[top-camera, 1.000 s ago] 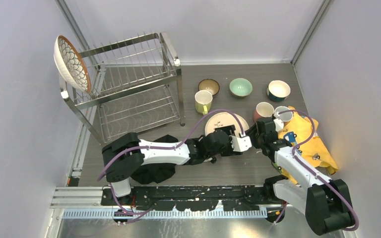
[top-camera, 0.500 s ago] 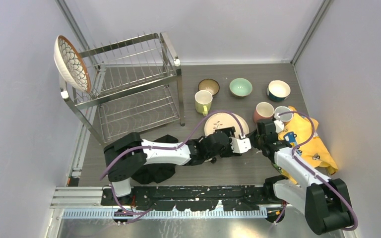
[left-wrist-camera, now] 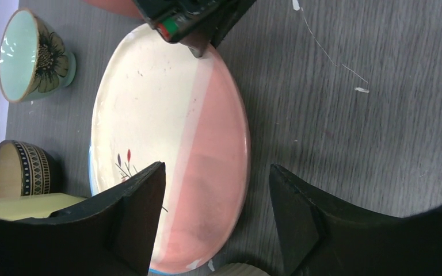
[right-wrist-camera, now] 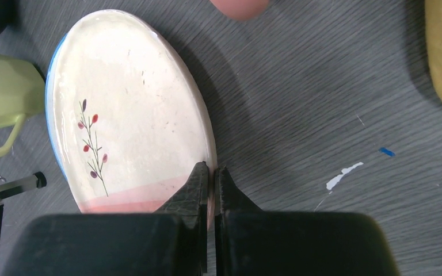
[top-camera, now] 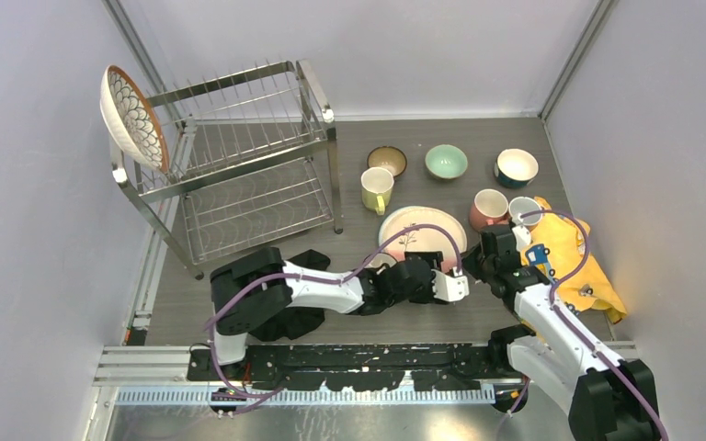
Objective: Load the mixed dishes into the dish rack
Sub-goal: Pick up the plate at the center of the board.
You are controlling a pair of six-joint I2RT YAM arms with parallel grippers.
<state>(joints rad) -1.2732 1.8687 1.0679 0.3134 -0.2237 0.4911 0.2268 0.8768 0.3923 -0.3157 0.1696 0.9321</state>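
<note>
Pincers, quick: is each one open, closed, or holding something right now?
Left pincer: open, gripping nothing, with the edge of the plate between its fingers.
Right pincer: closed on the plate's rim.

I see a plate (right-wrist-camera: 126, 109), cream and pink with a blue edge and a red-budded sprig; a mint bowl (left-wrist-camera: 31, 54) with a dark flower; a brown bowl (left-wrist-camera: 20, 172) banded in diamonds.

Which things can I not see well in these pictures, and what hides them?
Top view: black cloth, mostly under the left arm.
Right wrist view: yellow mug, cut by the left edge.
Left wrist view: plate, near rim behind the left gripper.
</note>
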